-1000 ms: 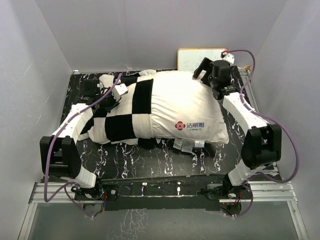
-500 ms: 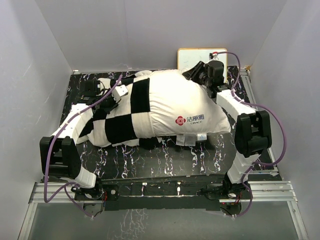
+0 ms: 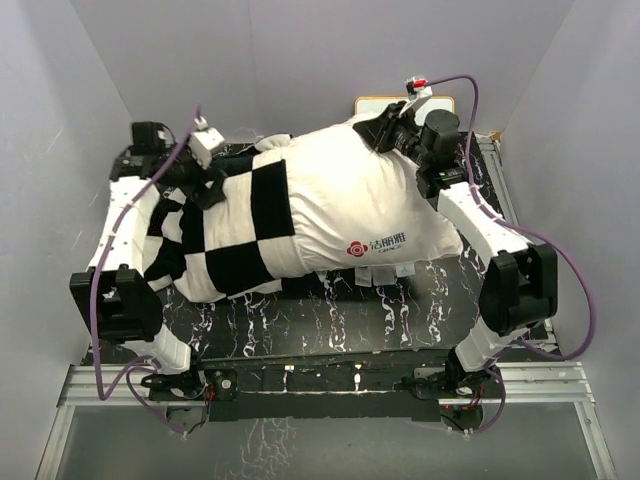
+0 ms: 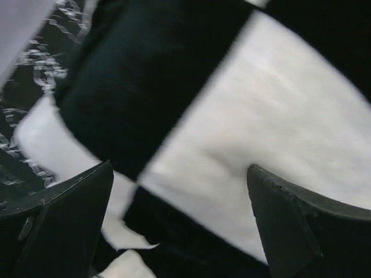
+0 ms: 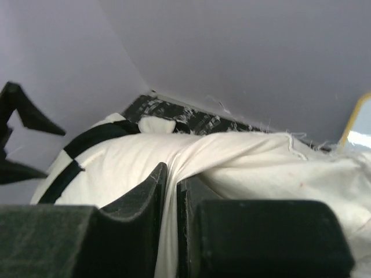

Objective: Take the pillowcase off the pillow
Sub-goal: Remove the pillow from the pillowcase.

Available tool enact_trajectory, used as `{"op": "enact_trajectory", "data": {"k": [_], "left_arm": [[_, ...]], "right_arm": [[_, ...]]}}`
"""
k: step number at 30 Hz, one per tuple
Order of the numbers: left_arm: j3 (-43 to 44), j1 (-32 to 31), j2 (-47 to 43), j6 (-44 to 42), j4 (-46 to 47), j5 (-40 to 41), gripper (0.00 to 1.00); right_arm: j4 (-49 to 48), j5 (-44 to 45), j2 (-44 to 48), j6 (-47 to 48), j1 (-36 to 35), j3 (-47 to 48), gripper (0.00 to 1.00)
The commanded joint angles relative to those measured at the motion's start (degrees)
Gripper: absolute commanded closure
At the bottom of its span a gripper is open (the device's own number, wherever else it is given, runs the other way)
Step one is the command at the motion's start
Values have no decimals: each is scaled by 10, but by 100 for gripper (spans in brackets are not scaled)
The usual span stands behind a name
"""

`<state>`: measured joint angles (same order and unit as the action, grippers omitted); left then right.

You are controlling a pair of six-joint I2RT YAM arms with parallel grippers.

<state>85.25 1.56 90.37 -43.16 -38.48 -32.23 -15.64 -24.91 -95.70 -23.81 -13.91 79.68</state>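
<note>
STEP: peeling, partway | pillow (image 3: pixel 370 200) lies on surface (image 3: pixel 330 320), pillowcase (image 3: pixel 215 240) covers its left end | right pincer (image 5: pixel 171 176) pinching pillow's far fold | left pincer (image 4: pixel 178 174) spread over checks | NEXT: likely left grips pillowcase, pulls leftward

Checkered pillowcase (image 3: pixel 215 268) is found bunched beneath the left hand (image 3: pixel 207 187); plump white pillow (image 3: pixel 370 195) lies exposed, far corner pinched in the right hand (image 3: pixel 374 129).

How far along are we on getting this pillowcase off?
Roughly half done: the pillow is bare on its right half. In hand: right gripper pinches its white fabric; left gripper hangs open over the pillowcase. Remaining: slide it off the left half.
</note>
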Motion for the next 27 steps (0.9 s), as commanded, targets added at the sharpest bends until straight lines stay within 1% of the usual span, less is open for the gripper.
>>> {"op": "enact_trajectory", "data": {"k": [1,5,8,9,13,14,15,16,17,18,19,20,21,22,23,24,25,26,27], "left_arm": [[154,101,28,-67,-118,-106,3],[302,190,94,-142,-240,-143,3],[360,233,115,-174,-289,-166,3],[363,253,103,-251,-333,-171,3],[303,256,57,-388,-406,-140,3],[279,257,45,-413,-422,-133,3],[252,257,37,-433,-425,-130,3],[224,257,31,-438,-421,-132,3],[202,256,27,-431,-415,-141,3],[188,255,29,-416,-411,-156,3],[179,250,32,-394,-403,-174,3],[172,242,36,-369,-392,-194,3],[163,230,39,-332,-364,-202,3],[148,213,38,-274,-313,-204,3],[131,195,34,-204,-256,-202,3],[114,170,28,-154,-203,-201,3],[99,154,22,-112,-156,-193,3],[83,130,13,-66,-99,-181,3],[67,95,6,-21,-54,-170,3]], "right_arm": [[-253,-121,95,42,12,31,92],[-391,-174,89,-64,44,54,92],[-474,-198,80,-121,52,87,92],[-525,-218,66,-170,61,126,92],[-568,-231,64,-221,77,152,92],[-560,-240,67,-222,77,150,92],[-528,-241,73,-219,77,145,92],[-470,-220,84,-209,77,132,92],[-368,-173,97,-198,77,117,86],[-251,-124,110,-181,77,109,70],[-156,-88,117,-164,77,105,56],[-99,-70,121,-147,77,96,50],[-60,-50,127,-135,77,80,45],[-35,-25,135,-128,76,57,38],[-17,-2,143,-122,75,30,27],[-1,15,150,-112,73,13,12],[21,27,154,-99,70,3,3],[37,38,156,-84,66,1,2],[74,43,154,-69,61,2,2]]}}
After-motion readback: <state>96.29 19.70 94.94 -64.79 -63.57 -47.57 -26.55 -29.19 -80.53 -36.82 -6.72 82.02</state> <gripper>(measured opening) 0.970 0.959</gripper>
